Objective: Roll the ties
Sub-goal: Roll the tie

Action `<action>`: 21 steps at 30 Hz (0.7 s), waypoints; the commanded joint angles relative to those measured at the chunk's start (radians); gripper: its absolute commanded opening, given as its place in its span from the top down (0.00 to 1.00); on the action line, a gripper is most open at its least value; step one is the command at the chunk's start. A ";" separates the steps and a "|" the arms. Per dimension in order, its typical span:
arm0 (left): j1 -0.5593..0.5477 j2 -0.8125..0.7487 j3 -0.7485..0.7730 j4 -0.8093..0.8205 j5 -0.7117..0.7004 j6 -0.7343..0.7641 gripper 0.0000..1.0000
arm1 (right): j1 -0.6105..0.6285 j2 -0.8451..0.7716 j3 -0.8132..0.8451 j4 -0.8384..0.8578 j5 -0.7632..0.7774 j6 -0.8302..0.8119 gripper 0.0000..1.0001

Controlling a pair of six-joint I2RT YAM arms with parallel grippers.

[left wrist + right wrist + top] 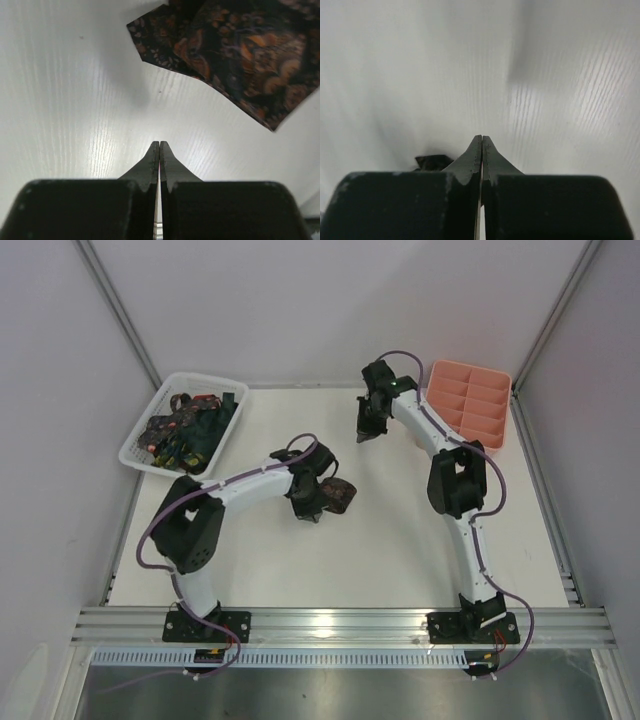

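A brown tie [338, 495] with a reddish-orange pattern lies bunched on the white table near the middle. In the left wrist view it [240, 55] fills the upper right, a pointed end toward the left. My left gripper [310, 512] is shut and empty just to the near left of it; its tip [159, 144] is apart from the fabric. Several dark green ties [185, 430] lie heaped in the white basket. My right gripper [365, 436] is shut and empty over bare table at the back; in its own view [482, 138] a small dark scrap [432, 161] shows beside the fingers, too blurred to name.
The white lattice basket [135, 445] stands at the back left. The pink compartment tray [470, 400] stands at the back right, close to the right arm's forearm. Metal rails run along the table's near edge [340, 625].
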State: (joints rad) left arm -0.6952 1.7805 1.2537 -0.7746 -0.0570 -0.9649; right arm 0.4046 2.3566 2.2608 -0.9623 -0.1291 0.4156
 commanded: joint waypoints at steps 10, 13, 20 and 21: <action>-0.029 0.137 0.090 -0.106 -0.153 -0.261 1.00 | 0.072 0.059 -0.153 0.071 -0.063 -0.178 1.00; -0.024 0.149 0.096 -0.072 -0.159 -0.267 0.99 | 0.100 0.030 -0.242 0.095 -0.049 -0.210 1.00; 0.006 0.157 0.066 0.032 -0.145 -0.244 1.00 | 0.142 -0.049 -0.423 0.164 -0.035 -0.239 1.00; 0.016 0.155 0.059 0.046 -0.144 -0.238 1.00 | 0.146 -0.063 -0.441 0.172 -0.044 -0.239 1.00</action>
State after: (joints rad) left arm -0.7094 1.9305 1.3128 -0.8387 -0.1787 -1.2030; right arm 0.5339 2.3119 1.8900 -0.8047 -0.1886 0.2096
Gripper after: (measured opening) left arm 0.007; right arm 0.009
